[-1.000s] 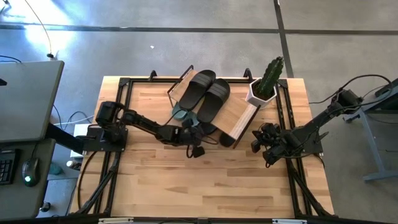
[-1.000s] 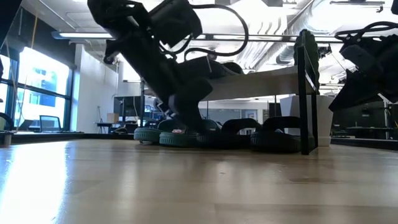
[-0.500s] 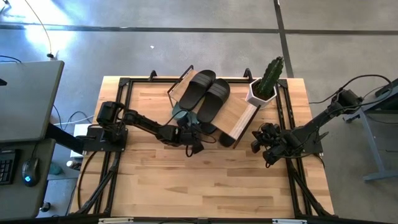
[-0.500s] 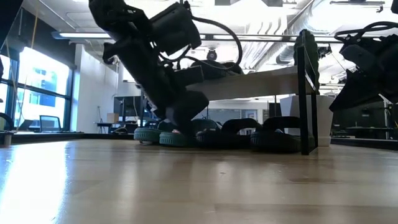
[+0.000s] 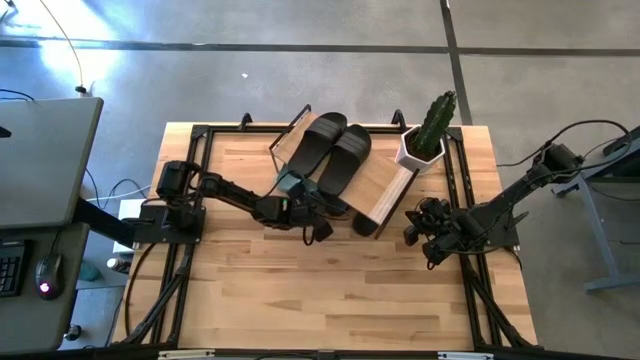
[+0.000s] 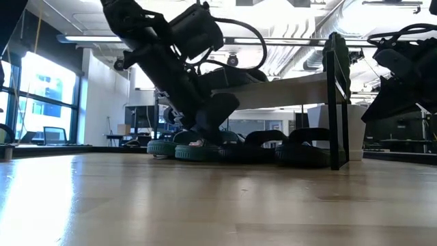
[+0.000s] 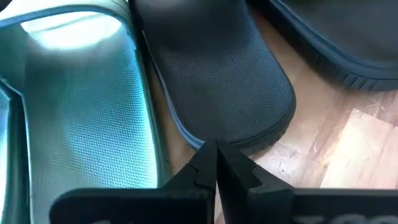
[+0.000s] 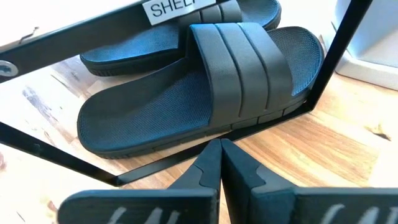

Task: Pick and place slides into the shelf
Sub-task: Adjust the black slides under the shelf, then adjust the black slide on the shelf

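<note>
**Closed jaws at the shelf's edges**

High view: the left gripper (image 5: 318, 232) is seen beside the shelf (image 5: 385, 185); bare tabletop (image 5: 330, 290) lies behind.

Wrist views: both jaws are pressed together, empty. A black slide (image 7: 211, 74) lies just ahead of the left; ahead of the right gripper (image 8: 221, 152), another black slide (image 8: 205, 99) is framed under the shelf.

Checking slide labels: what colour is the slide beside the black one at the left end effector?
Sage green slide, clearest in the left wrist view.
</note>
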You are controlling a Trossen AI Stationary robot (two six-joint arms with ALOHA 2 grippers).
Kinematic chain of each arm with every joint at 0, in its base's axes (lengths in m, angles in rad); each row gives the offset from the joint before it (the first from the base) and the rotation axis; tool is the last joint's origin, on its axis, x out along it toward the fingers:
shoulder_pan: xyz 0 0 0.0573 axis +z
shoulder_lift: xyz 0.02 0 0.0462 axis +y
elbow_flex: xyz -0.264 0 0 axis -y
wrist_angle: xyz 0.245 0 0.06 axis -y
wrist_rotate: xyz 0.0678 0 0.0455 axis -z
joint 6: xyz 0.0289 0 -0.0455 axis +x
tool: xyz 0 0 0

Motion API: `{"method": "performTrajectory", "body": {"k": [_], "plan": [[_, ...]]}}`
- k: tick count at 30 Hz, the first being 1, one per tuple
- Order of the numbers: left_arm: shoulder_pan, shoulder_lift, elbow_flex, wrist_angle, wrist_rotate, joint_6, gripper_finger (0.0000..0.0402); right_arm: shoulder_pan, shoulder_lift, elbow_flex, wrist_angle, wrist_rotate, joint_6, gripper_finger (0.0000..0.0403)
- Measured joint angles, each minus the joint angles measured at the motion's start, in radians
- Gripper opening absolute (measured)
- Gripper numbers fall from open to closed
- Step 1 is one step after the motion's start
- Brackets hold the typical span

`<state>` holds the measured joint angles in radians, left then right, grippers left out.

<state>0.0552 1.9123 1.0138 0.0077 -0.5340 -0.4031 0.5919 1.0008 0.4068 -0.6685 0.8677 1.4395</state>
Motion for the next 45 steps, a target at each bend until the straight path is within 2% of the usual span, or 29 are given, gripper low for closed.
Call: {"method": "performTrajectory", "body": {"k": [8, 21, 27, 32, 38, 45], "plan": [[-0.005, 0.044, 0.001, 0.053, 0.084, 0.016, 0.0000, 0.000, 0.000, 0.000, 0.003, 0.000, 0.000, 0.0000], [-0.045, 0.055, 0.000, 0.077, 0.070, 0.015, 0.0000, 0.000, 0.000, 0.000, 0.007, 0.000, 0.000, 0.0000], [-0.061, 0.037, 0.000, 0.060, 0.106, 0.005, 0.0000, 0.000, 0.000, 0.000, 0.007, -0.003, -0.005, 0.0000], [-0.097, -0.046, 0.000, 0.026, 0.126, 0.003, 0.0000, 0.000, 0.000, 0.000, 0.023, -0.007, -0.007, 0.0000], [-0.168, -0.212, 0.000, -0.066, 0.114, 0.043, 0.0000, 0.000, 0.000, 0.011, 0.058, -0.014, -0.011, 0.0000], [-0.229, -0.438, 0.000, -0.104, 0.126, 0.111, 0.0000, 0.000, 0.000, 0.162, 0.061, -0.026, -0.264, 0.0000]]}}
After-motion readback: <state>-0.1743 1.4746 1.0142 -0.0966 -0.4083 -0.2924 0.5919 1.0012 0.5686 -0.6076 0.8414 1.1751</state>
